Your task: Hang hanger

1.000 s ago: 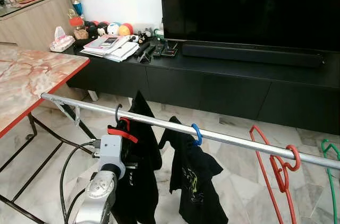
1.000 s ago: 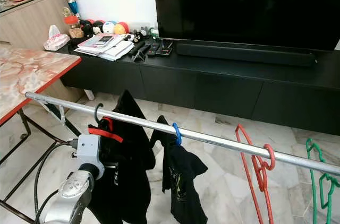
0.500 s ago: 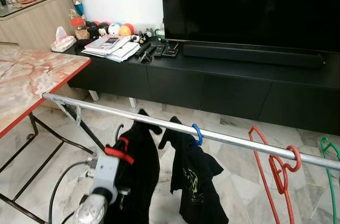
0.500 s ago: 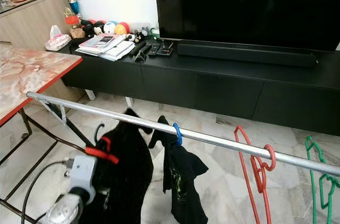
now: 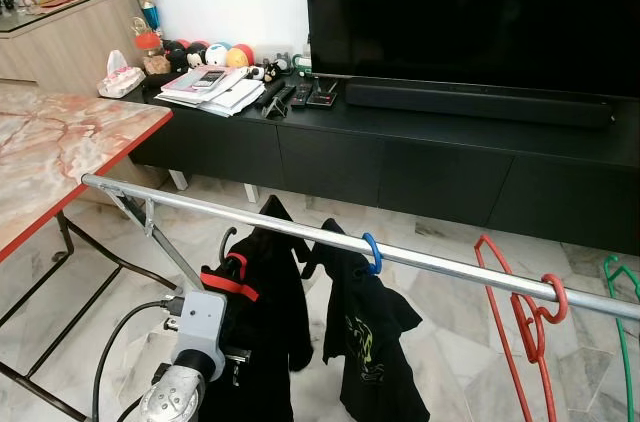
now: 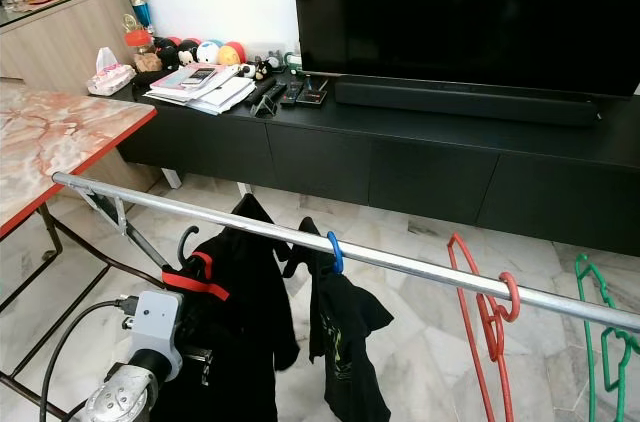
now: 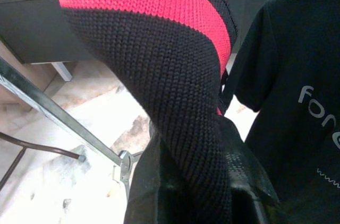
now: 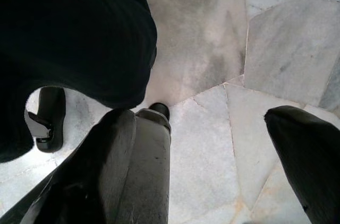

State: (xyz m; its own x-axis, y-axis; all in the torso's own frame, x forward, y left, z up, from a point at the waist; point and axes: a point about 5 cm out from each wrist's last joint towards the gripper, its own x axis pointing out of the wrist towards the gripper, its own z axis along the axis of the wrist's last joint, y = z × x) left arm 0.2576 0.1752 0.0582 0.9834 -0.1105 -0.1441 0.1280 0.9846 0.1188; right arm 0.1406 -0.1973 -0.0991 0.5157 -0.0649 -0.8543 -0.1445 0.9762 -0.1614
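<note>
Left arm (image 5: 185, 382) raised forward, left gripper (image 7: 196, 192) apparently clamped, right gripper (image 8: 212, 144) fingers spread, pointing downward.

We see our left arm (image 5: 190, 362) as a silver limb: a rounded, polished metal joint low down, a black collar above it, then a pale grey boxy wrist block with small dark screws on its face. Black cables (image 5: 115, 342) loop out from the block's side and trail downward. In the right wrist view our right tool (image 8: 212, 165) shows two long black fingers (image 8: 114, 165), matte and smoothly rounded, with faint scuffs along the nearer one.
</note>
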